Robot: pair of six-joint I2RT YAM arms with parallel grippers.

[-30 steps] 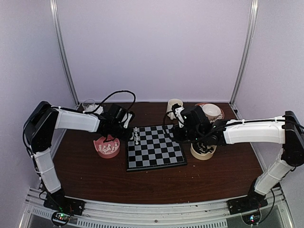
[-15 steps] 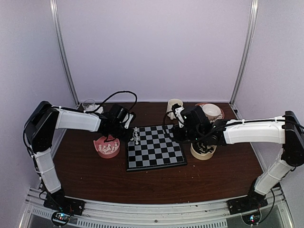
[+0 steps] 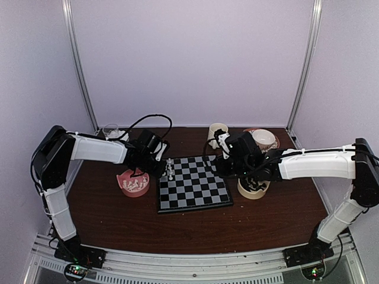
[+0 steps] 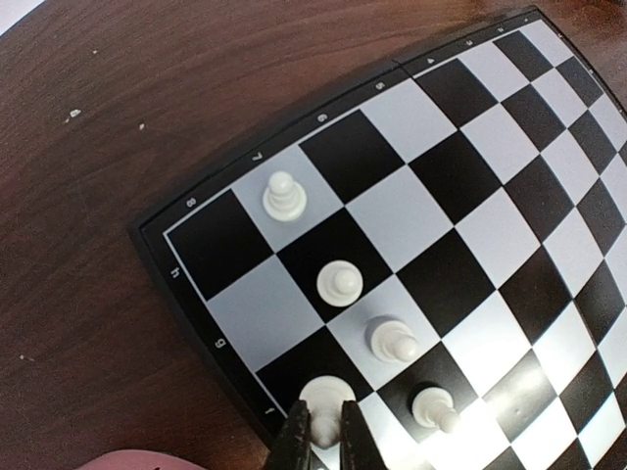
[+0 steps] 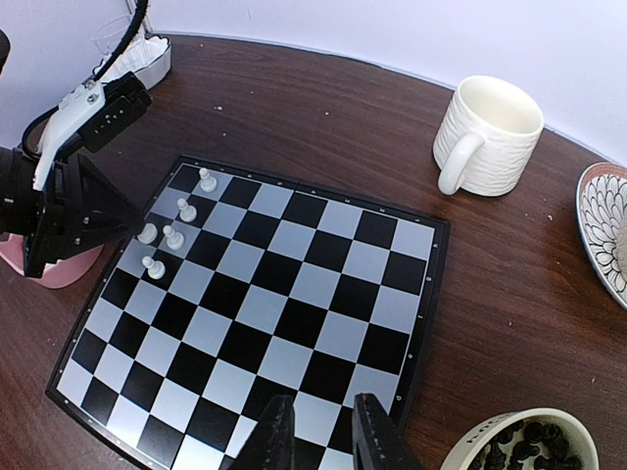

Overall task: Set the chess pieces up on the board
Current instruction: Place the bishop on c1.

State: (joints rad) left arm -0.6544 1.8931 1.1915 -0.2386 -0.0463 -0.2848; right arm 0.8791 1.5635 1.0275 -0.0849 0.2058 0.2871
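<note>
The board [image 3: 195, 192] lies in the middle of the table. Several white chess pieces [image 4: 340, 284] stand in its far left corner, also seen in the right wrist view [image 5: 184, 209]. My left gripper [image 4: 327, 443] is shut on the head of one white piece [image 4: 328, 394], which stands on a black square at the board's edge. In the top view the left gripper [image 3: 162, 168] is at the board's left rim. My right gripper [image 5: 324, 441] is open and empty, hovering over the board's right side [image 5: 323, 294]; its fingers [image 5: 277, 436] hold nothing.
A pink bowl [image 3: 133, 183] with white pieces sits left of the board. A cream bowl [image 3: 253, 189] with black pieces [image 5: 519, 446] sits to its right. A cream mug [image 5: 487, 132], a patterned dish [image 5: 602, 230] and a clear cup [image 3: 111, 130] stand at the back.
My left gripper has shifted slightly right over the board's left edge. The right arm has not visibly moved.
</note>
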